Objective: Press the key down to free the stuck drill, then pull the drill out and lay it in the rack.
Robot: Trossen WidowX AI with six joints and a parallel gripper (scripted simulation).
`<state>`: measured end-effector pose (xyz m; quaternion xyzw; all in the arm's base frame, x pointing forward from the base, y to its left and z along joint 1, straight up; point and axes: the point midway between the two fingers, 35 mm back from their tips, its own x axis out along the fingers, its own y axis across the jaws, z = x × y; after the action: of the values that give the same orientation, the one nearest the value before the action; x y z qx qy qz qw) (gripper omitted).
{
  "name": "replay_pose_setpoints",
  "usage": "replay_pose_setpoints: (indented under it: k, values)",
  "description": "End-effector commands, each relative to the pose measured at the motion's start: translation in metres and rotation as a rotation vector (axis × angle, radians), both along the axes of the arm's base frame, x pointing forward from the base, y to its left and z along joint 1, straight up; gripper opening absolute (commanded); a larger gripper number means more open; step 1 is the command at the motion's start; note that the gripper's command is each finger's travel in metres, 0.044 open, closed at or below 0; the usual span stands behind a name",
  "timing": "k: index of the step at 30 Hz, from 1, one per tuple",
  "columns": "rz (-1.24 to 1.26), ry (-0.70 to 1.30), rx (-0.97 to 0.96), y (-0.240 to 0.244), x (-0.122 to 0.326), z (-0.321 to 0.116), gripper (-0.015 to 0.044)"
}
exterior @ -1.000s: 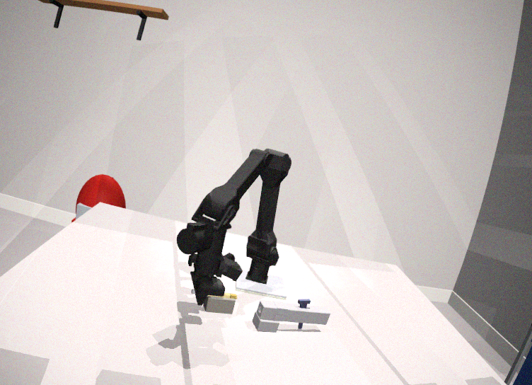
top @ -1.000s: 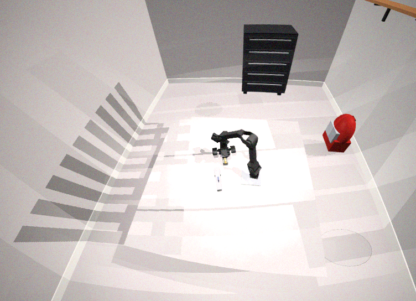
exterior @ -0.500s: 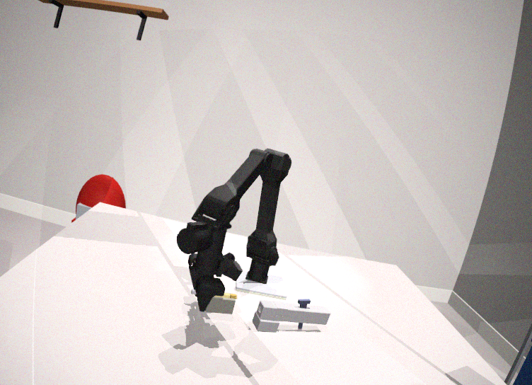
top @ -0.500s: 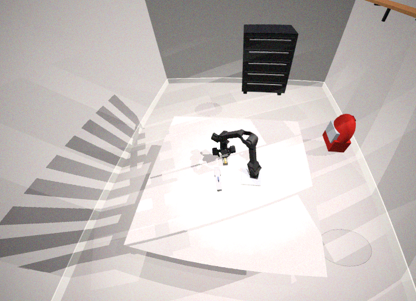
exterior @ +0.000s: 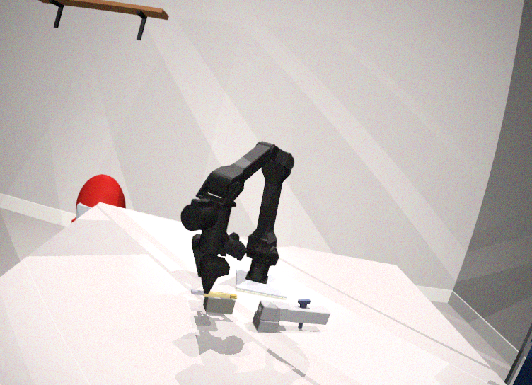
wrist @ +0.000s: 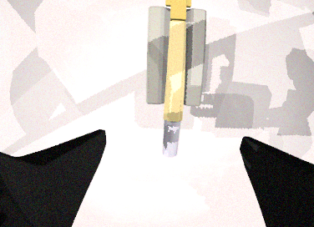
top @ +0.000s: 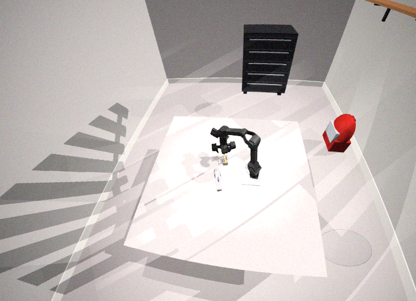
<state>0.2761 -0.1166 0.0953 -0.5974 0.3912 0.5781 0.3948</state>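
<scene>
The yellow drill (top: 224,159) (exterior: 221,294) (wrist: 175,67) with a grey end lies lengthwise along the groove of the grey rack (exterior: 220,306) (wrist: 155,58). Its grey end sticks out past the rack. My gripper (exterior: 207,291) (wrist: 175,141) is open and empty, with the fingers wide apart on either side of the drill's grey end and not touching it in the wrist view. The grey holder (top: 218,186) (exterior: 313,315) stands apart from the rack. The dark blue key (top: 218,178) (exterior: 304,302) sits across it, its head just above the top. The holder is almost out of the wrist view.
The white arm base plate (top: 250,182) (exterior: 274,289) stands behind the rack and holder in the exterior view. A black drawer cabinet (top: 268,56), a red object (top: 344,126) (exterior: 100,192) and a wooden wall shelf (top: 396,5) (exterior: 98,3) are farther off.
</scene>
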Motion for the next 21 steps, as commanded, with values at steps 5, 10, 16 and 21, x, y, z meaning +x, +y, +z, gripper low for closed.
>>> replay_pose_setpoints:
  k: [5, 10, 16, 21]
  values:
    - [0.002, 0.0, -0.002, 0.0, -0.001, 0.026, 0.044]
    - [-0.156, -0.159, -0.077, -0.028, 0.014, 0.044, 0.044]
    - [-0.422, -0.434, -0.192, -0.077, 0.025, 0.098, 0.044]
    - [-0.634, -0.666, -0.273, -0.116, 0.022, 0.151, 0.044]
